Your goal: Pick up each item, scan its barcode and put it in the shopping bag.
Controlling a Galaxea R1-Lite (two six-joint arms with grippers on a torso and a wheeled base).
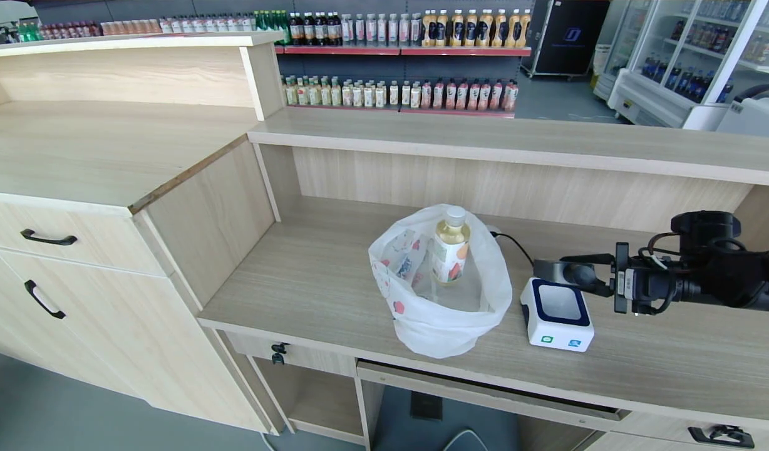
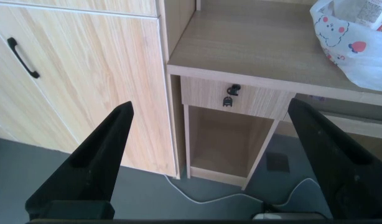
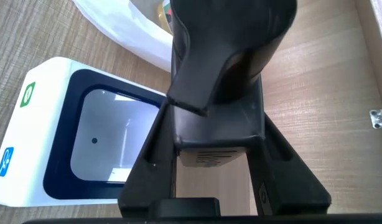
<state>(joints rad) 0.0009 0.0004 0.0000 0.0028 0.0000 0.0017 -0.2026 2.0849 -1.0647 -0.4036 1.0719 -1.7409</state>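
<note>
A white shopping bag (image 1: 447,319) stands open on the wooden counter (image 1: 309,275), with a pale drink bottle (image 1: 450,247) upright inside it. Just right of the bag lies a white scanner (image 1: 557,310) with a blue-framed window. My right gripper (image 1: 572,272) hovers over the scanner's far edge, shut on a dark grey object (image 1: 550,270). The right wrist view has that object (image 3: 222,74) between the gripper (image 3: 219,134) fingers, above the scanner (image 3: 85,143) and beside the bag (image 3: 125,28). My left gripper (image 2: 209,162) is open and empty, low in front of the counter, facing the keyed drawer.
A raised ledge (image 1: 516,144) walls the counter's back, and a taller cabinet (image 1: 109,156) with drawer handles closes its left side. A black cable (image 1: 513,245) runs behind the bag. A keyed drawer (image 2: 230,96) sits under the counter's front edge. Shelves of bottles (image 1: 397,59) stand far behind.
</note>
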